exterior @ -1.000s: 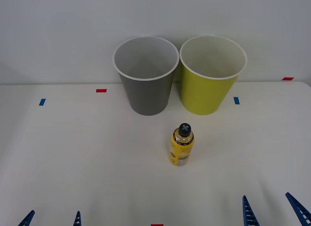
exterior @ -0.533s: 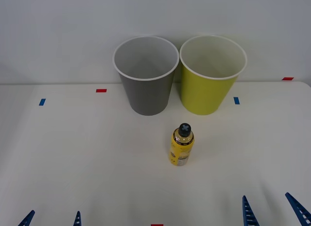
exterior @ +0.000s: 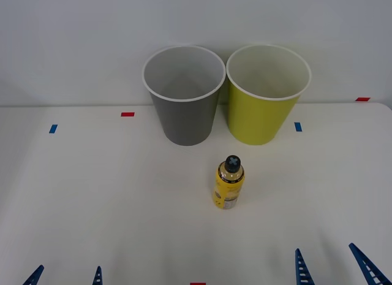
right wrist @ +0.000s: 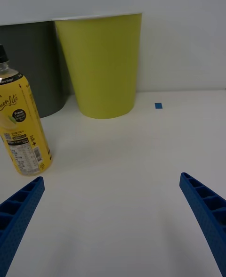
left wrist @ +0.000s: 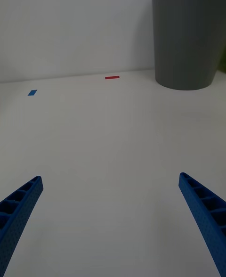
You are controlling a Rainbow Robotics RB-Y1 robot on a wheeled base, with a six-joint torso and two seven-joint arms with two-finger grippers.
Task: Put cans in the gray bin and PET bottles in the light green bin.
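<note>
Reach step: right gripper [exterior: 331, 268], fingers spread, well above the desk [exterior: 92, 199]; yellow bottle [exterior: 228, 182] stands upright ahead, left of them. Next: close around it. Left gripper [exterior: 65, 277] parked, spread

On the yellow bottle [right wrist: 22, 124] we read a slanted script brand that ends in "Lite", with its first letters cut off at the frame edge. Below it we see a black round badge beginning "Fresh", beside a lemon picture. A panel of fine print sits lower on the label, too small for us to read.
</note>
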